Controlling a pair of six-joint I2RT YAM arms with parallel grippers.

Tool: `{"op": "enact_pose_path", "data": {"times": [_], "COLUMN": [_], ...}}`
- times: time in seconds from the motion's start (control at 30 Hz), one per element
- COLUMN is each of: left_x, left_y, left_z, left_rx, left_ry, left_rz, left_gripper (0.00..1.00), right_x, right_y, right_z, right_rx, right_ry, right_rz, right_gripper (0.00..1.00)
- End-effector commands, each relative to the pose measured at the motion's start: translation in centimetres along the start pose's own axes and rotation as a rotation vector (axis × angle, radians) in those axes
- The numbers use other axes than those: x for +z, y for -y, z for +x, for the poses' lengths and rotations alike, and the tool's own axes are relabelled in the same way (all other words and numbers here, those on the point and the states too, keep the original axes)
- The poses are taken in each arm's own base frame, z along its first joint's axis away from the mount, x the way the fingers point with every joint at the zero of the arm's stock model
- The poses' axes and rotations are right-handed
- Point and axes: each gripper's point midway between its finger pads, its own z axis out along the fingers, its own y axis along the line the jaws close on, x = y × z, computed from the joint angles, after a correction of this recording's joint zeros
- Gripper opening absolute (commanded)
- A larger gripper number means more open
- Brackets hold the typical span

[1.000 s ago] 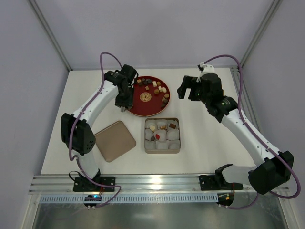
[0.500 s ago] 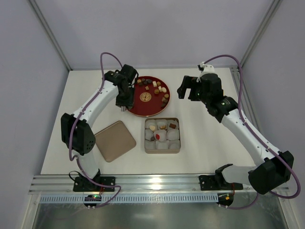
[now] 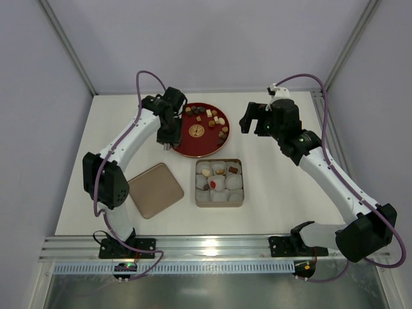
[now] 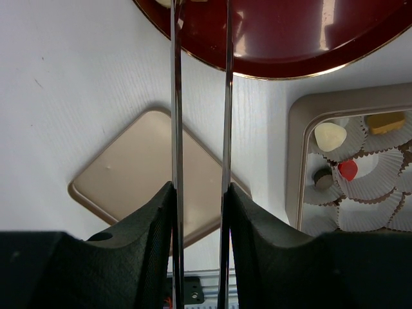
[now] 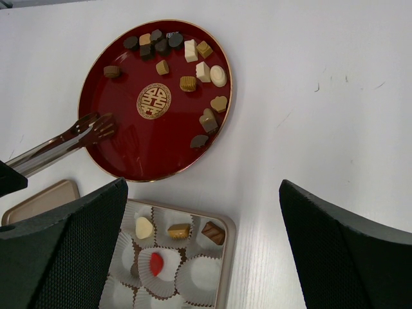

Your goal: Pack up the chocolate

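Top external view: tongs at the plate's left edge, tin only partly filled.

Lower left, flat tan rounded-square lid (image 3: 153, 188), off and set aside. Above it, left gripper (image 3: 167, 138) clamped on long thin metal tongs (image 5: 58, 145), tips over the left part of the round dark-red gold-rimmed plate (image 3: 203, 148); nothing sits between the tips. Most of the small brown, tan and cream chocolate pieces (image 5: 187, 82) bunched at the plate's upper right, well apart from those tips; a few already in the white paper cups (image 4: 386, 187) of the square tan tin (image 3: 197, 187) below. Far right, right gripper (image 3: 253, 122) spread wide, holding nothing. Likely trouble: squeezing the slim blades off-centre and flicking a tiny piece away; scraping the glossy plate and shoving it; dropping a piece into an occupied cup or onto the rim.
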Motion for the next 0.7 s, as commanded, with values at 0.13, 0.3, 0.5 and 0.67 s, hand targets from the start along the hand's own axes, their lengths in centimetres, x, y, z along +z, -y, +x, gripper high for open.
{"op": "enact_pose_path", "data": {"times": [0.13,0.3,0.5,0.67], "left_x": [0.29,0.46,0.53,0.79], "left_y": [0.53,0.61,0.59,0.64], "left_z": [-0.47,-0.48,-0.35,-0.20], "left_rx": [0.022,0.023,0.022,0.024], "left_ry": [0.013,0.011,0.005,-0.003], "left_rz": [0.021,0.024,0.022,0.020], "left_gripper": [0.35,0.35,0.34,0.34], "right_x": [-0.07,-0.07,-0.10,-0.09], "right_y": [-0.01,0.03,0.16,0.25], "right_z": [-1.10,-1.07,-1.05,-1.08], "right_rx": [0.003,0.003,0.004,0.004], "right_ry": [0.041,0.040,0.040,0.041], "right_rz": [0.001,0.003,0.008,0.011], "right_gripper": [1.00,1.00,1.00,1.00]}}
